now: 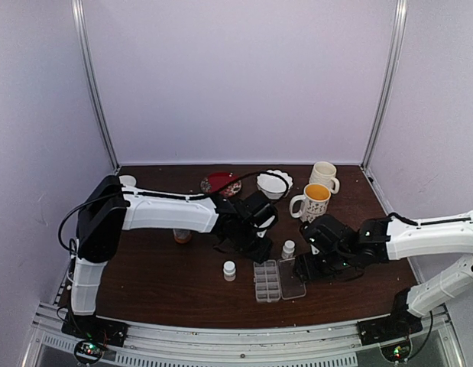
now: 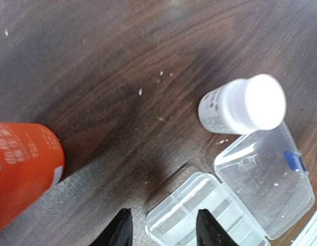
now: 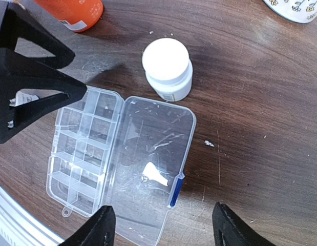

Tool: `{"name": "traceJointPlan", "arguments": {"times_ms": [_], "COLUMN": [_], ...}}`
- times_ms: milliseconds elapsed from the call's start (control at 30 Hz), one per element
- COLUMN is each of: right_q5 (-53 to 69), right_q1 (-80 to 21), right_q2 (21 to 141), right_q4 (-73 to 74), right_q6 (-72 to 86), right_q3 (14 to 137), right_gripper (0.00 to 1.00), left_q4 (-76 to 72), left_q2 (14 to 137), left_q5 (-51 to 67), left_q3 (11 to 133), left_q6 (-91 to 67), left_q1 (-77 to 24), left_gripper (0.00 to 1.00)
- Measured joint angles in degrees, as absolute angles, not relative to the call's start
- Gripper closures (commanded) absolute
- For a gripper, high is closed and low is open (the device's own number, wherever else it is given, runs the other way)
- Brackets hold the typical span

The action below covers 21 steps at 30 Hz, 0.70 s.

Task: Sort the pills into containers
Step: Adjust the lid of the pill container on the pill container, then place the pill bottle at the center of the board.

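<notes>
Overhead, the pill box (image 1: 267,282) lay flat on the brown table (image 1: 167,283) toward its near edge. Its clear lid (image 1: 292,278) was thrown fully open and lay flat at 3 o'clock of the compartments (image 3: 81,154), which ran in two rows. A blue latch (image 3: 175,190) showed on the lid's free edge. The pills (image 2: 140,92) were tiny pale bits strewn over the bare wood, mostly at 12 o'clock of the box. One more lay just off the lid's edge at 3 o'clock. Whether any sat inside the compartments could not be told. The left gripper (image 2: 163,233) hung over the box's far corner with its fingers spread and nothing between them. Whether it touched the plastic could not be told. The right gripper (image 3: 163,228) hovered at the 3 o'clock side of the lid, its fingers (image 3: 99,225) set wide apart and gripping nothing. A white bottle (image 3: 168,69) stood upright just at 12 o'clock of the lid, and a second white bottle (image 1: 229,269) stood at 9 o'clock of the box, apart from it. An orange bottle (image 1: 182,235) stood well off at 10 o'clock. Two mugs (image 1: 315,201) were at 1 o'clock, a white bowl (image 1: 273,183) at 12 and a red plate (image 1: 220,183) at 11.
</notes>
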<state>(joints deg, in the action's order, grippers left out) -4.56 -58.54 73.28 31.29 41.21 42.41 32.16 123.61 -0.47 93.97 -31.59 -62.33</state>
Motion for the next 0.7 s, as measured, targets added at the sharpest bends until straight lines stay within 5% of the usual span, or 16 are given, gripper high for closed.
{"name": "traceJointPlan", "arguments": {"times_ms": [700], "right_q5": [-5.93], "right_q1": [-58.52], "right_q2": [58.83], "right_q4": [20.78], "right_q6": [35.79], "right_q3": [41.95], "right_gripper": [0.32], "left_q4": [39.62], "left_q2": [98.24], "left_q5": [-12.19], "left_q3": [84.86], "left_q6": [-31.24], "left_q1": [-61.93], "left_gripper": [0.13]}}
